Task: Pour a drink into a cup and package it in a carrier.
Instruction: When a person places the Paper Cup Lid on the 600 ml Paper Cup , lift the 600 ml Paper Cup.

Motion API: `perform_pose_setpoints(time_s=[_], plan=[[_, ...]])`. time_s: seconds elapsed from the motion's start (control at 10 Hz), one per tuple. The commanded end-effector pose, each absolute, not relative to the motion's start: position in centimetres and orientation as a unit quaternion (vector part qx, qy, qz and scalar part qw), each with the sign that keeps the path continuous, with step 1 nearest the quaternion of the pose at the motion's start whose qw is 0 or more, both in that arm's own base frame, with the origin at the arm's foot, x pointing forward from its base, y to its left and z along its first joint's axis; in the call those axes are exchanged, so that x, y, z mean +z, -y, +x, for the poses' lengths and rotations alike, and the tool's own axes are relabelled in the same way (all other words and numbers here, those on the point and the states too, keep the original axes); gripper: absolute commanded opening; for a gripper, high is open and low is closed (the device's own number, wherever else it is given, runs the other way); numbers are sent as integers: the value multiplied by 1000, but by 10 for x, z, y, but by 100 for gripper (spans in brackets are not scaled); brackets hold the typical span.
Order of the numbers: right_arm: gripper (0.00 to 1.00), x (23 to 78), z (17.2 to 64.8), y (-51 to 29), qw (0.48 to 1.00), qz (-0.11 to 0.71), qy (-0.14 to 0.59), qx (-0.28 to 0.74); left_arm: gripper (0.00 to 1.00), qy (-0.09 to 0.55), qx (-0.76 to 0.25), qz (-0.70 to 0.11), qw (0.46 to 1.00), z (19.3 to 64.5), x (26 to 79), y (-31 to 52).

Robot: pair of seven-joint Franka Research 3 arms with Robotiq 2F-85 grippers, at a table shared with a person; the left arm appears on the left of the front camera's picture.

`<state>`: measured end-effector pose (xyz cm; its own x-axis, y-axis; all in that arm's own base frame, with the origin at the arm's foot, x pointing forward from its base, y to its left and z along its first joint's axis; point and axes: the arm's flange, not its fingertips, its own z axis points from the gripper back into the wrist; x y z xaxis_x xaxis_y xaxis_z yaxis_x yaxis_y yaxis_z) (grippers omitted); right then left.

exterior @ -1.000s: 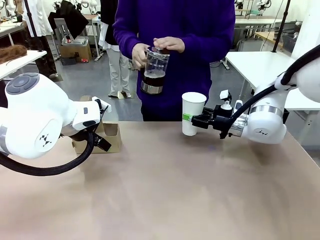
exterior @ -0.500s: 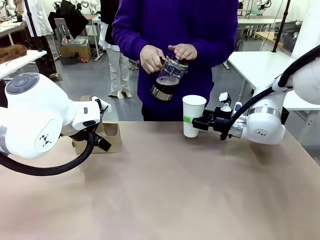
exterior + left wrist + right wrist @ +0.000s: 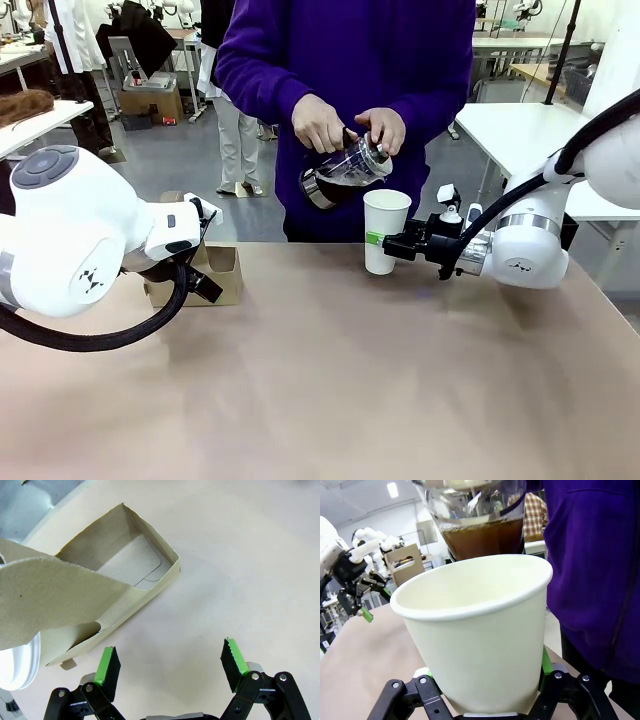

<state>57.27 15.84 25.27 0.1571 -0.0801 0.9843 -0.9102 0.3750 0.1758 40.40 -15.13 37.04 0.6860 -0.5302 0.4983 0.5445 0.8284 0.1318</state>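
Two claws: my right claw (image 3: 384, 241) is clamped on the cup (image 3: 387, 210); my left claw (image 3: 171, 662) is apart, holding nothing, just beside the carrier (image 3: 145, 580).
Cup: upright near the far edge of the counter (image 3: 330, 380), looks dry inside.
Drink (image 3: 482, 537): in the carafe (image 3: 345, 172), tilted by the person (image 3: 350, 60), spout over the cup rim.
Carrier: on my left, well apart from the cup.
Risk 1: spout drifts off the rim, drink runs onto my claw.
Risk 2: full cup gets heavy; a hard squeeze buckles it, a loose grip slips.
Risk 3: slosh on the long carry across.

Matt paper cup (image 3: 386, 232), cardboard carrier (image 3: 125, 600)
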Motion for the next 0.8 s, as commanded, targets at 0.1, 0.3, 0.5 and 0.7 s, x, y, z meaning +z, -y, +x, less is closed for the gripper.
perform_pose_setpoints(time_s=[0.1, 0.3, 0.5, 0.7], plan=[[80, 256, 571, -160, 614, 448, 558, 333, 100, 267, -293, -14, 918, 404, 371, 151], [80, 256, 571, -160, 614, 448, 558, 333, 100, 267, -293, -14, 918, 404, 371, 151], [80, 256, 571, -160, 614, 448, 558, 333, 100, 267, -293, -14, 918, 404, 371, 151], [80, 256, 571, -160, 614, 448, 558, 333, 100, 267, -293, -14, 918, 404, 371, 151]])
